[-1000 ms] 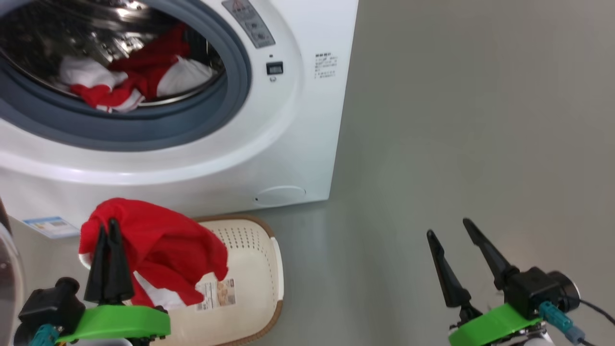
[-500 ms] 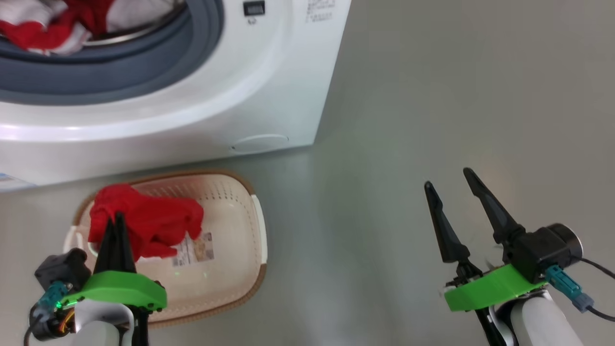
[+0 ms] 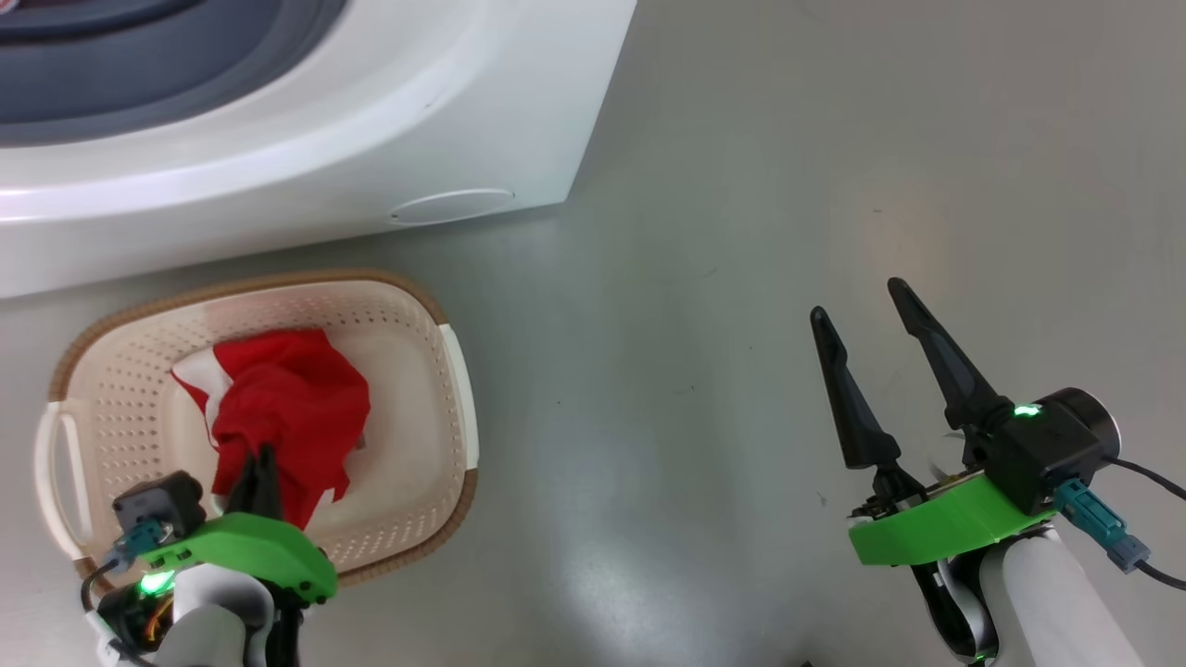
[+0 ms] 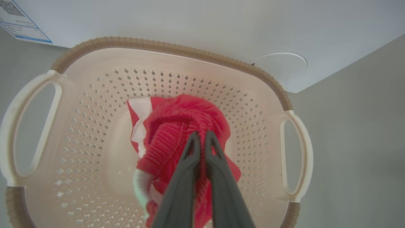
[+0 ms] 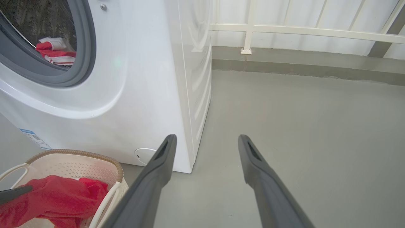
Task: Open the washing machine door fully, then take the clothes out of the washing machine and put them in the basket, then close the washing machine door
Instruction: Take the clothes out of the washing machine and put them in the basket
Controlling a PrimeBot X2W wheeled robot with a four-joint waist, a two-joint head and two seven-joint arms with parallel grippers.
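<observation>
Clothes (image 3: 287,408): one red piece is down inside the basket (image 3: 232,285), not released. The left end effector (image 4: 201,134) has its fingers pressed together on a fold, pinching the knit; can't tell whether the cloth bears on the basket bottom. The right end effector (image 3: 857,299) is spread wide, holding nothing, over bare floor (image 3: 741,185) well apart from the basket. The basket sits on the floor just in front of the washing machine (image 3: 278,139).

Progress, my read: door step done, since the drum (image 5: 38,22) mouth is exposed; unloading partway; releasing this piece comes next. Left to do: fetch the rest of the load (image 5: 55,52) lying in the drum; then shut the door.

View differences:
- Right wrist view gives the leftover red-and-white pile behind the grey gasket (image 5: 87,63); also a white railing (image 5: 284,30) along the far wall.
- Head view gives both arms and the basket from above.
- Left wrist view gives the pinch itself; the white trim on the piece; both basket handles; the blue label (image 4: 19,22) on the machine's lower corner.
</observation>
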